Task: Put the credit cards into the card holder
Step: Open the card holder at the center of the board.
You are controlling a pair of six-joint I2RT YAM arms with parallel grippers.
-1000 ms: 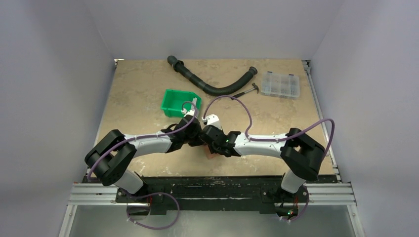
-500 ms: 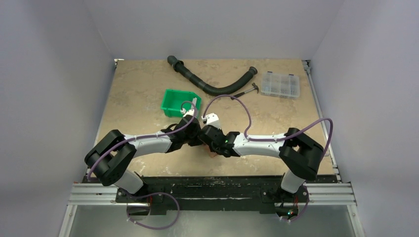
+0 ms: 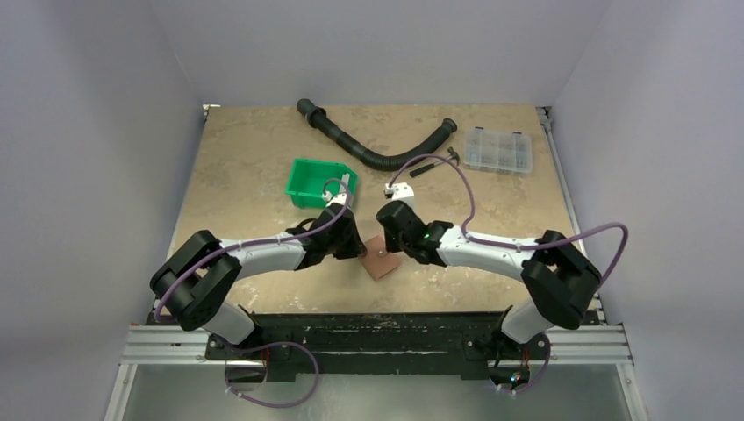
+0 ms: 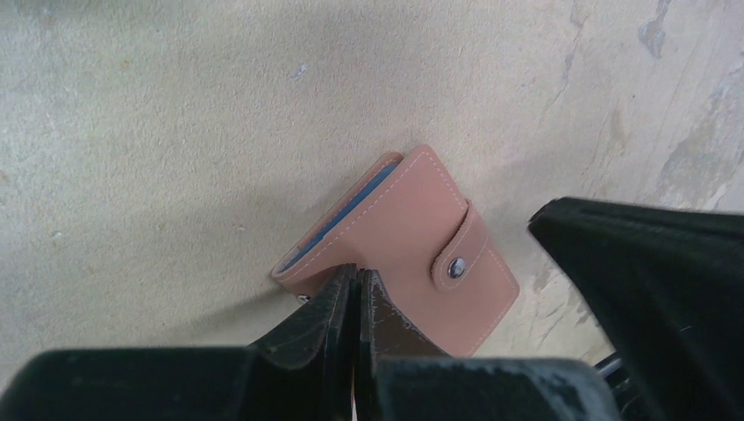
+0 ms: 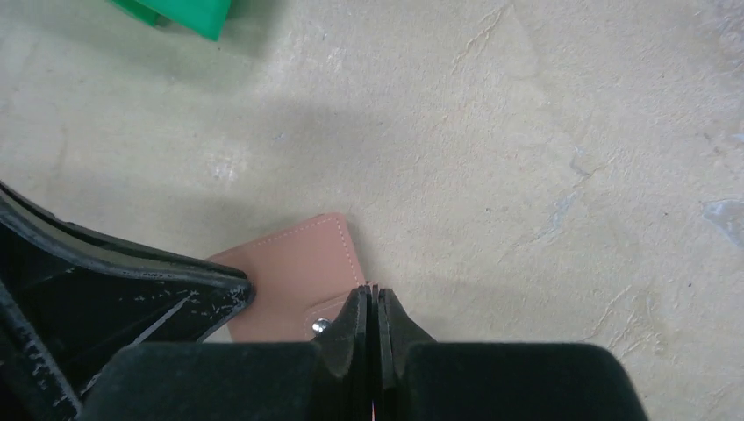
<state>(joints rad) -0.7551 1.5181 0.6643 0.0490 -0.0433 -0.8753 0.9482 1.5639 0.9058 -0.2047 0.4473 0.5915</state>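
The card holder [image 3: 382,261] is a reddish-brown leather wallet lying folded on the table, its strap snapped shut. In the left wrist view [image 4: 412,224] a light blue card edge [image 4: 351,209] shows inside its open side. The yellow-gold card is not in view. My left gripper [image 3: 360,249] is shut, its tips [image 4: 355,276] at the wallet's near edge with nothing seen between them. My right gripper [image 3: 392,245] is shut and its tips [image 5: 370,294] sit at the wallet's [image 5: 289,263] strap edge beside the snap.
A green bin [image 3: 318,182] stands just behind the grippers, its corner also in the right wrist view [image 5: 180,13]. A black corrugated hose [image 3: 377,151], a small hammer [image 3: 434,164] and a clear compartment box [image 3: 497,150] lie at the back.
My right arm has risen a little by the wallet, which now lies uncovered between the two grippers. The left arm has hardly moved.
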